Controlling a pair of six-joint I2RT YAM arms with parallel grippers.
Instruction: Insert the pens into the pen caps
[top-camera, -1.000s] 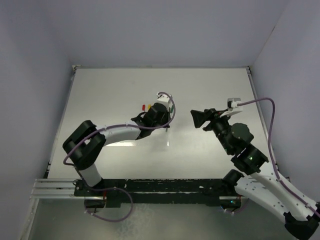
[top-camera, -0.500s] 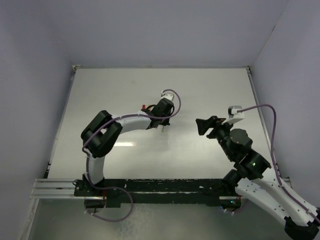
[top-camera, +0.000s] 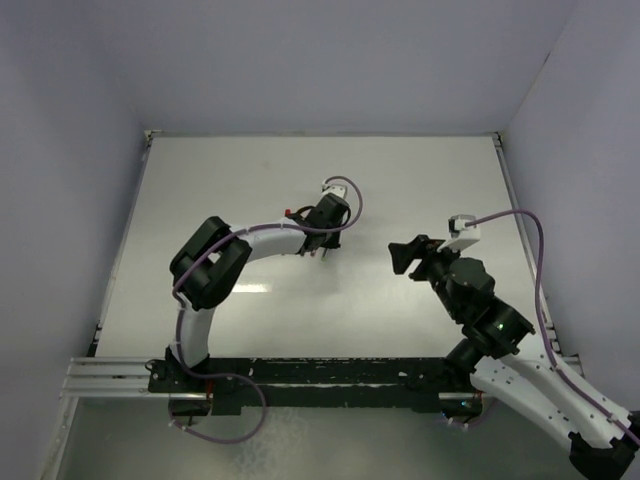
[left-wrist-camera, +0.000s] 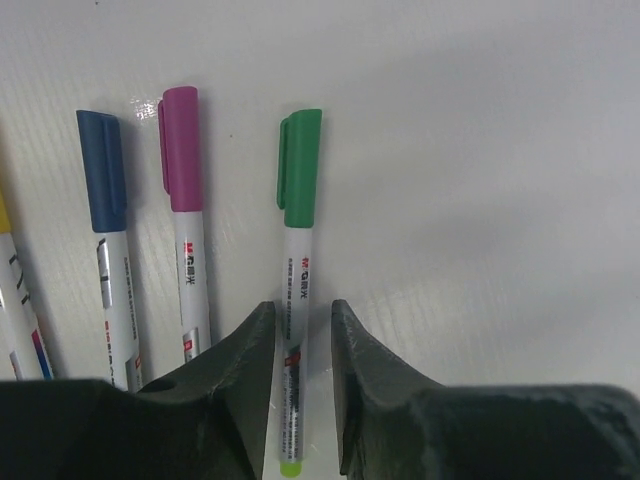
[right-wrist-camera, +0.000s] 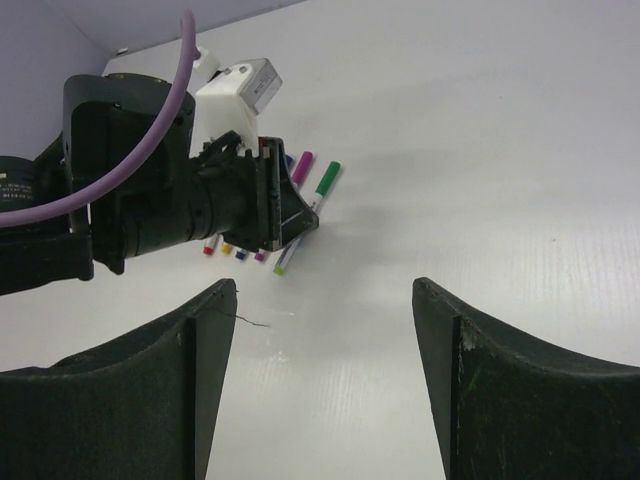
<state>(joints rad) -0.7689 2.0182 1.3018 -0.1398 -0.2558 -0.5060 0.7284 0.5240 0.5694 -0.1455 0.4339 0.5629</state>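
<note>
Five pens lay flat in a row just left of the middle of the table (top-camera: 420, 180), all capped, with the caps pointing far. The green pen (left-wrist-camera: 296, 270) lay rightmost, set slightly apart. It had a white printed barrel, a clipped green cap (left-wrist-camera: 300, 168) and a lime plug at its near end. To its left lay the magenta-capped pen (left-wrist-camera: 190, 260), the blue-capped pen (left-wrist-camera: 112, 270) and the yellow-marked pen (left-wrist-camera: 18, 300), the last cut off by the frame edge. The red pen (right-wrist-camera: 208, 250) showed its near end and its cap.
</note>
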